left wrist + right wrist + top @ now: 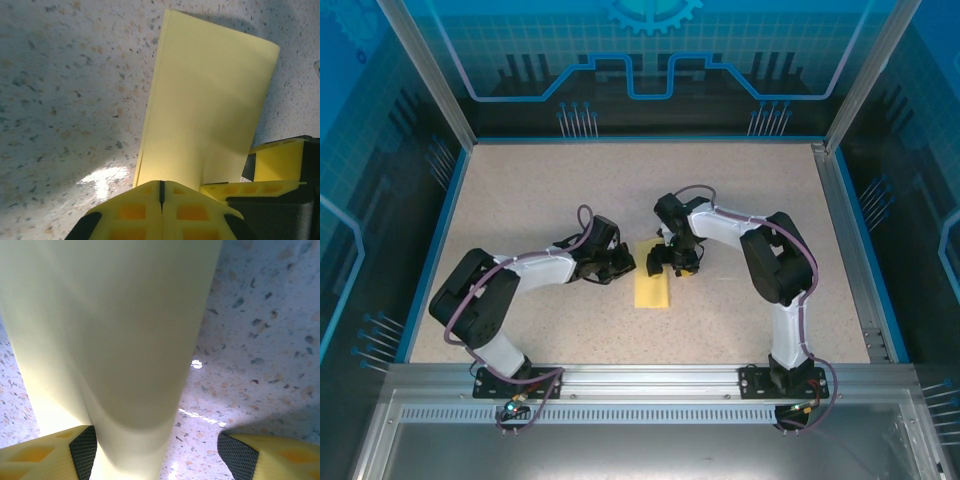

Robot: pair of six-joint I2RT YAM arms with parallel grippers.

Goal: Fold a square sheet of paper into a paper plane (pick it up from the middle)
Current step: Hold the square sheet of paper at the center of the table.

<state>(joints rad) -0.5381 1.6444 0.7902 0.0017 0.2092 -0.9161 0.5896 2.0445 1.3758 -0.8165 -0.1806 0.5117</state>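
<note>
Left gripper (160, 194) jaws together at folded square sheet of paper (653, 286), tabletop (520, 200) centre; right gripper (160, 449) jaws apart. Press crease slowly, edges aligned.

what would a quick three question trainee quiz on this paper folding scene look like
1. True or false: the right gripper is open.
2. Pick one. The yellow paper on the table is now: A) a flat square, B) folded into a narrow rectangle, C) a crumpled ball.
3. Short answer: which gripper is shut at the edge of the yellow paper?

Key:
1. True.
2. B.
3. The left gripper.
</note>
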